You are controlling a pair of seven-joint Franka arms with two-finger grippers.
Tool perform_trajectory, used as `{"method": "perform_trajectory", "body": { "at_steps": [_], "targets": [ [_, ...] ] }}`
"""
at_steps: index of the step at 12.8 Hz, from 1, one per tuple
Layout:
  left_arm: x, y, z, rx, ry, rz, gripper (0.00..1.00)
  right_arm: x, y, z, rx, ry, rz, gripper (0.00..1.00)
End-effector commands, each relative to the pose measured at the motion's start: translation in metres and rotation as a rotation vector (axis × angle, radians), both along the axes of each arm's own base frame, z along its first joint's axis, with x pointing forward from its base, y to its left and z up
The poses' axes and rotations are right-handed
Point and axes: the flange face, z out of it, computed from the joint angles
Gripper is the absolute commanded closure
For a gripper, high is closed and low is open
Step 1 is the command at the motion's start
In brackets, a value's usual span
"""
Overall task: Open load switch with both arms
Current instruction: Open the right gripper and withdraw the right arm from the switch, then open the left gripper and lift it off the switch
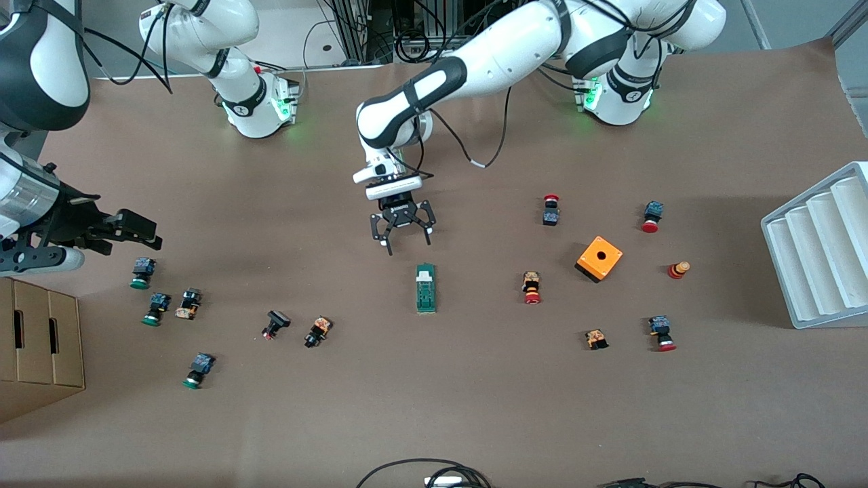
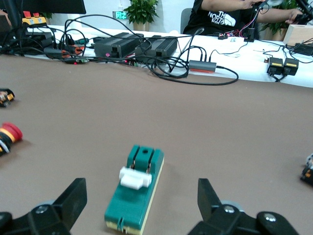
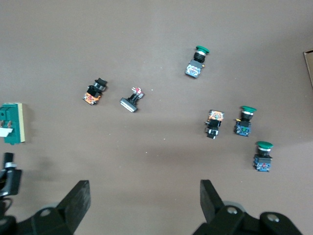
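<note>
Brown table (image 1: 475,407) carries the green load switch (image 1: 426,288) untouched at its middle, with the left gripper (image 1: 401,227) above it, jaws wide, in approach, while the right gripper (image 1: 139,230) waits wide-jawed over the green-capped buttons (image 1: 142,272), so I judge the left gripper must next descend and grip it.

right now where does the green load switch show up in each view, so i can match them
Front view: the load switch lies mid-table, just nearer the camera than the open left gripper.
Left wrist view: low centre, between that gripper's fingers.
Right wrist view: cut off at the picture's edge.
Shared landmark: its white end piece.
</note>
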Motion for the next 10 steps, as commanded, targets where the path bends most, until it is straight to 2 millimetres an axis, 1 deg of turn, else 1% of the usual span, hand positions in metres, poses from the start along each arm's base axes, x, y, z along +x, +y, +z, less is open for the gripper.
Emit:
{"method": "perform_trajectory", "body": {
  "at_steps": [1,2,3,4,5,7,8,9,10],
  "targets": [
    [0.014,0.004,0.060,0.007,0.042,-0.007,0.00,0.004,-0.001,0.002,-0.029,-0.014,0.022,0.00],
    [0.012,0.000,0.074,0.001,0.060,-0.026,0.00,0.003,-0.002,0.003,-0.028,-0.013,0.020,0.00],
    [0.019,-0.002,0.088,-0.009,0.073,-0.027,0.00,0.003,-0.001,0.004,-0.029,-0.012,0.013,0.00],
    [0.022,-0.006,0.103,-0.014,0.087,-0.040,0.00,0.004,-0.001,0.004,-0.042,-0.015,0.016,0.00],
    [0.028,-0.007,0.115,-0.013,0.098,-0.044,0.00,0.004,-0.006,0.008,-0.048,-0.021,0.015,0.00],
    [0.043,0.000,0.145,0.029,0.146,-0.052,0.00,0.005,-0.009,0.008,-0.049,-0.026,0.014,0.00],
    [0.047,0.000,0.169,0.034,0.173,-0.062,0.00,0.004,-0.010,0.008,-0.049,-0.023,0.015,0.00],
    [0.052,0.001,0.189,0.039,0.196,-0.070,0.00,0.004,-0.012,0.007,-0.054,-0.021,0.033,0.00],
    [0.060,0.006,0.208,0.048,0.207,-0.077,0.00,0.006,-0.032,0.006,-0.070,-0.029,0.068,0.00]
  ]
}}
